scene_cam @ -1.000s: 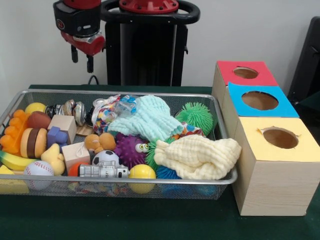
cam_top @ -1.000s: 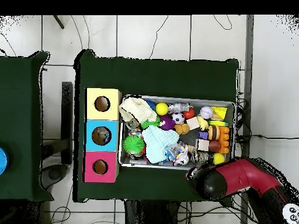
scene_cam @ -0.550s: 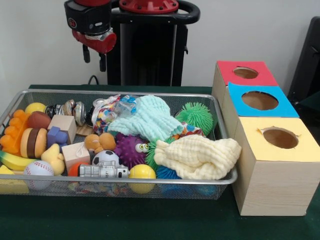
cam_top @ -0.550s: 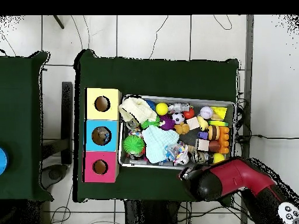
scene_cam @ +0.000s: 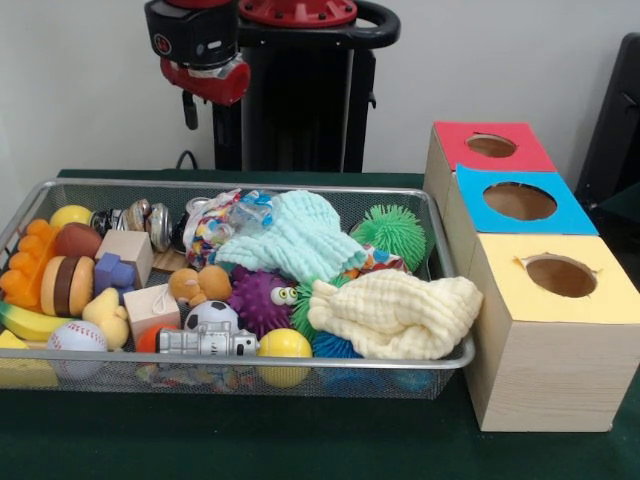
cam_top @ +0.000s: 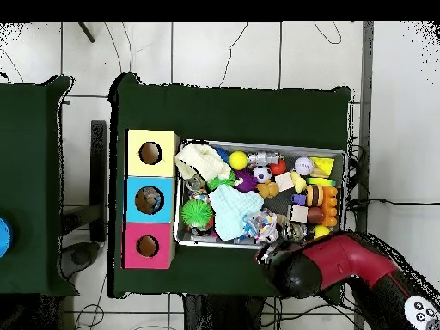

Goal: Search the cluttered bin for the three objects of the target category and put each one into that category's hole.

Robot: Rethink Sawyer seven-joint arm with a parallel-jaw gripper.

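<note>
My gripper hangs high behind the far rim of the wire bin, left of its middle; its two short fingers stand apart, open and empty. In the overhead view the gripper sits just outside the bin's lower edge. The bin is packed: a mint cloth, a cream cloth, a green spiky ball, a purple spiky ball, a yellow ball, a soccer ball, a baseball, a toy burger and a banana.
Three wooden boxes with round top holes stand beside the bin: red, blue, yellow. From above they line up as yellow, blue, red. Dark green cloth covers the table.
The gripper has slid sideways behind the bin's far rim, rightward in the front view and leftward in the overhead view. The bin's contents have not moved.
</note>
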